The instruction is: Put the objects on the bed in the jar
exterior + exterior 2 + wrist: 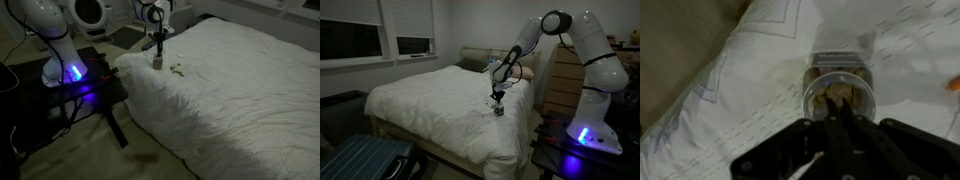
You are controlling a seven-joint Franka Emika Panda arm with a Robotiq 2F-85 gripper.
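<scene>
White and quilted, the bed (240,90) bore the jar (840,95) upright straight beneath our pincer (836,118), whose fingers stood pressed together over its mouth, we judged so anything released would drop inside, while a few dark bits (176,69) lay just beside it.

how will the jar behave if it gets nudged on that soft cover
Likely tippy: the jar stands upright, narrow and tall, on the rumpled, yielding bed. Probably light, being see-through, though with plenty of bits inside. Round in the wrist view, it may roll once tipped.
</scene>
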